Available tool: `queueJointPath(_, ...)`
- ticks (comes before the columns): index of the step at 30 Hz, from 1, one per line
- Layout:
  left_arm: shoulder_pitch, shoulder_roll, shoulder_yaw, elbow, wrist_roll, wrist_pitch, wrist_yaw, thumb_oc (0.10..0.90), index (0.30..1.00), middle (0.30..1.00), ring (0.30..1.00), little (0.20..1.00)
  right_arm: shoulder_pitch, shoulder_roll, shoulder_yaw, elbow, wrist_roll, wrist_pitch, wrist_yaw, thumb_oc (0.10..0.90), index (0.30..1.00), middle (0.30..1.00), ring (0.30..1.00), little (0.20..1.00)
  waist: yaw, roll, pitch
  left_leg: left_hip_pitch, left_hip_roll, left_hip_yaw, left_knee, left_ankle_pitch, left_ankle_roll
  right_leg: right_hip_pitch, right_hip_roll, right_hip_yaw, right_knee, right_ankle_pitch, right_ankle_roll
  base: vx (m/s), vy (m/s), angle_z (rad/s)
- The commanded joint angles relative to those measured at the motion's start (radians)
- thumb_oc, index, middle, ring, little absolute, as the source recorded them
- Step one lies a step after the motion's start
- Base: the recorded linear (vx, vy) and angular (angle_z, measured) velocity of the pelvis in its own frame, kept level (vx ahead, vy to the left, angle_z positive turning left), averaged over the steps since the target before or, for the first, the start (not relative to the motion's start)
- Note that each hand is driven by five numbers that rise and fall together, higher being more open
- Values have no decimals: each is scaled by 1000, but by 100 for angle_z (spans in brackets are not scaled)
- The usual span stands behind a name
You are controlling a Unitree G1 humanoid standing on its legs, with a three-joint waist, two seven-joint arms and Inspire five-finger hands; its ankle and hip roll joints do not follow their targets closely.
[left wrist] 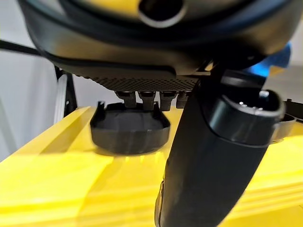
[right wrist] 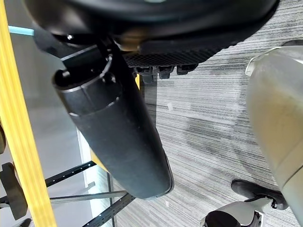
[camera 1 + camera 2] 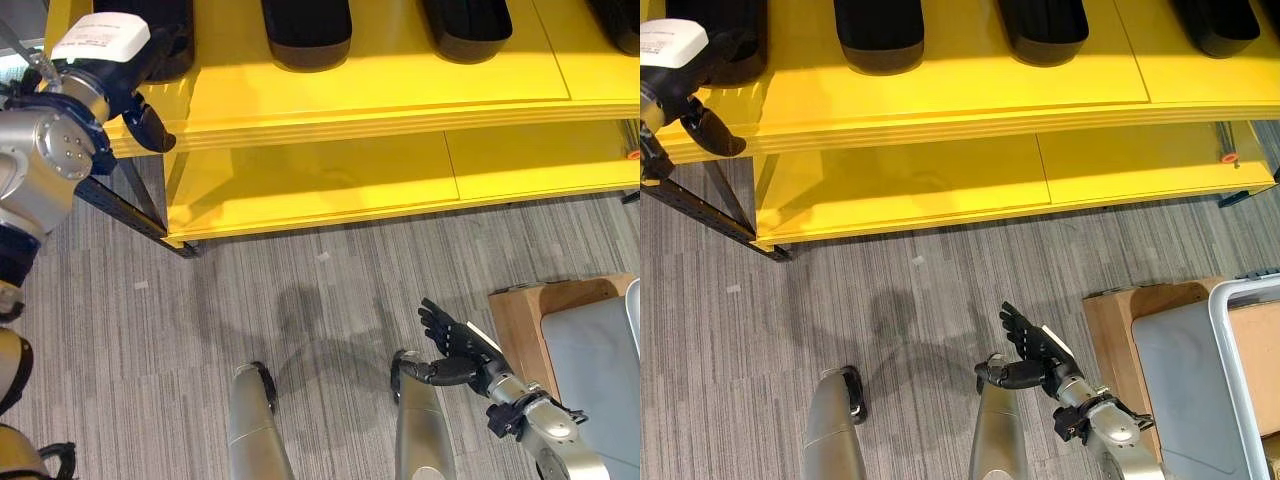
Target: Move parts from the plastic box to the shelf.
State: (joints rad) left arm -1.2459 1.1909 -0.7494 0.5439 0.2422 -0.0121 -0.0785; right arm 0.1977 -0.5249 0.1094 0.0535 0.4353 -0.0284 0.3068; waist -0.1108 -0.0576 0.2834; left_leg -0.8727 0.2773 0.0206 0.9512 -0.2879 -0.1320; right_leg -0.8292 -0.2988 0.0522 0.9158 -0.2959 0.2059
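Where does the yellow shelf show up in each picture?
Left eye: shelf spans the top.
Right eye: shelf spans the top.
Left wrist: shelf lies under a black part.
Right wrist: shelf edge beside the thumb.
Shared landmark: black perforated brace.

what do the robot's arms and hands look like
Both arms are silver-grey metal with rounded joint housings. Each ends in a dark hand: the left hand has a white labelled block at its wrist, and the right hand has slim black fingers on a black wrist collar.
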Motion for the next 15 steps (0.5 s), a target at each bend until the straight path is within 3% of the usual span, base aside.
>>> queueJointPath(1,-164,34,70,15,-8,-9,65,900,1000,1000,1000,1000,31,-64,-24,-46,55,-86,4,900,1000,1000,1000,1000,-6,48,-70,-9,-39,-27,-17,-11,77,45,-5,-16,-39,23,-82,0,0,0)
queueJointPath(6,-144,56,77,0,-16,-13,43,900,1000,1000,1000,1000,27,-65,-24,-50,44,-87,6,900,1000,1000,1000,1000,-2,48,-69,5,-40,-32,-17,-12,76,61,-4,-20,-32,14,-84,0,0,0)
queueJointPath(15,-192,84,-18,-19,-62,-72,-21,900,1000,1000,1000,1000,35,-86,-46,-67,30,-100,13,900,1000,1000,1000,1000,1,55,-76,50,-43,-39,-40,0,67,113,-5,-33,-42,11,-86,0,0,0)
